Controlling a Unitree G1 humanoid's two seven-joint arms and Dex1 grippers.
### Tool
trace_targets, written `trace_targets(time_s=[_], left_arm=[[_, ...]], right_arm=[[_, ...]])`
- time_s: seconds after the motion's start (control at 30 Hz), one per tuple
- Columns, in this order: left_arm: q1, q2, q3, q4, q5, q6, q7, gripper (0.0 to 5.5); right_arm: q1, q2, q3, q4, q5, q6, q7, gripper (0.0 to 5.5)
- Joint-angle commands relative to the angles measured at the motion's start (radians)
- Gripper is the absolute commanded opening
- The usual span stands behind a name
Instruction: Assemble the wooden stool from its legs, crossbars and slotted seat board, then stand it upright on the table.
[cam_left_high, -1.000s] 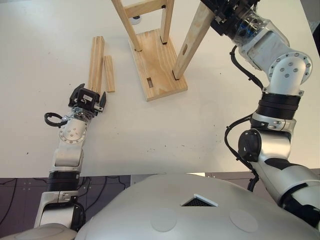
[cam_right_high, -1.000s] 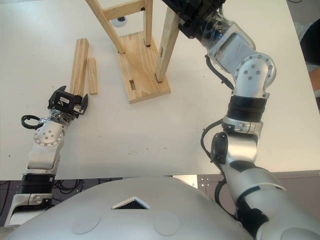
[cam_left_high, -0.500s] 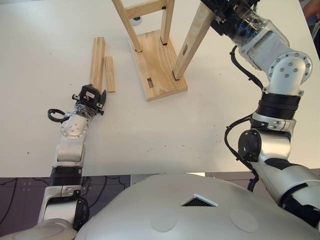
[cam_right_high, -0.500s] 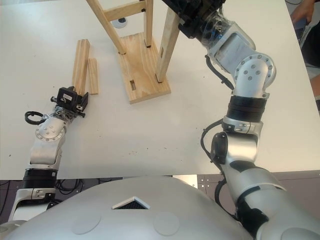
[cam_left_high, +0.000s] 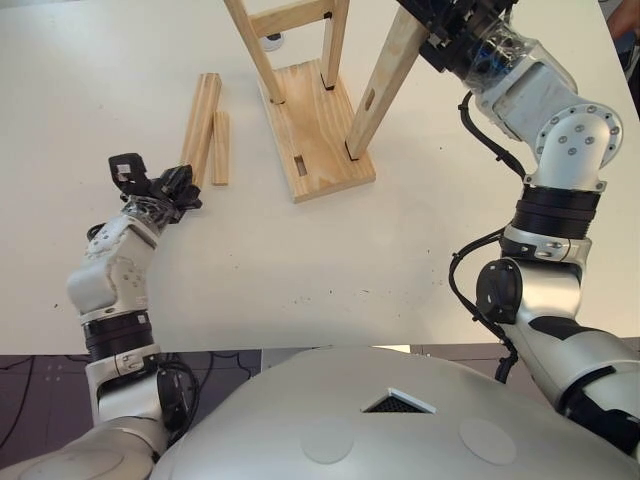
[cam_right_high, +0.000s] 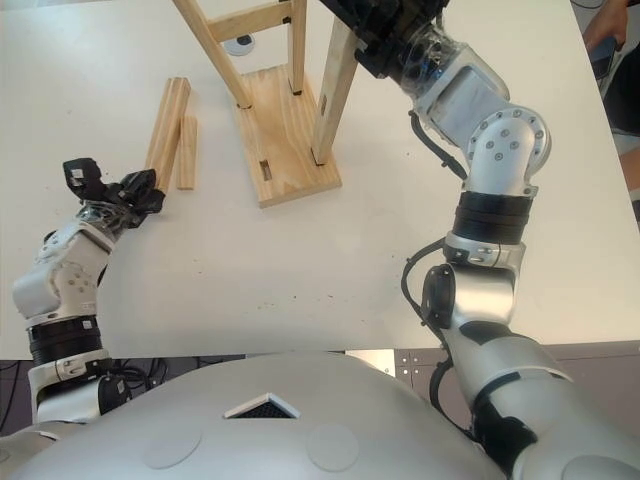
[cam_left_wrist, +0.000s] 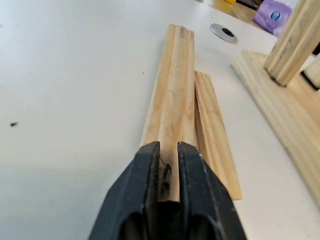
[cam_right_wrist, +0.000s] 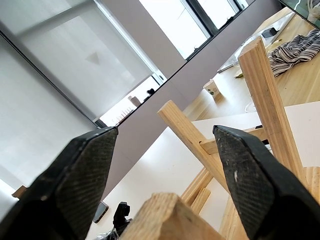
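Stool seat board (cam_left_high: 318, 130): we saw it flat on the desk (cam_left_high: 350, 250) at 12 o'clock.
Left gripper (cam_left_wrist: 168, 148): narrow, at the end of loose leg (cam_left_high: 198, 125), 10 o'clock.
Right gripper (cam_right_wrist: 165, 132): wide, around top of slotted leg (cam_left_high: 378, 85).

The table (cam_left_high: 330, 250) was white, flecked here and there with small dark specks. The seat board (cam_left_high: 320, 150) was pale honey-coloured wood with fine straight grain and darker slots. The standing legs (cam_left_high: 378, 90), the loose leg (cam_left_high: 200, 115) and the short crossbar (cam_left_high: 220, 148) were the same light wood; the loose leg bore faint grey-brown streaks. The left gripper (cam_left_wrist: 168, 146) was glossy black. The right gripper (cam_right_wrist: 165, 131) was black too, its pads (cam_right_wrist: 250, 185) matt with a fine dimpled pattern. A grommet (cam_left_wrist: 223, 32) was silver-grey with a dark centre. A cloth (cam_right_wrist: 295, 50) had dark and pale stripes.
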Motion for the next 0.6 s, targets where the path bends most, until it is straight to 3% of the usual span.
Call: trace_targets(time_s=[0.03,0.17,0.3,0.47,0.6], left_arm=[[0.091,0.071,-0.146,0.048,0.117,0.028,-0.068,0.03],[0.104,0.086,-0.213,-0.043,0.143,-0.026,-0.109,0.03],[0.086,0.105,-0.229,-0.128,0.188,-0.098,-0.101,0.54],[0.110,0.161,-0.364,-0.213,0.426,-0.303,-0.072,1.26],[0.142,0.153,-0.404,-0.224,0.528,-0.366,-0.032,1.85]], right_arm=[[0.008,0.013,0.018,-0.011,-0.030,-0.011,0.001,3.50],[0.014,0.017,0.017,-0.017,-0.034,-0.012,-0.002,3.50],[0.023,0.018,0.012,-0.026,-0.031,-0.013,-0.008,3.50],[0.031,0.025,0.009,-0.038,-0.027,-0.013,-0.021,3.50],[0.046,0.032,0.010,-0.054,-0.023,-0.010,-0.032,3.50]])
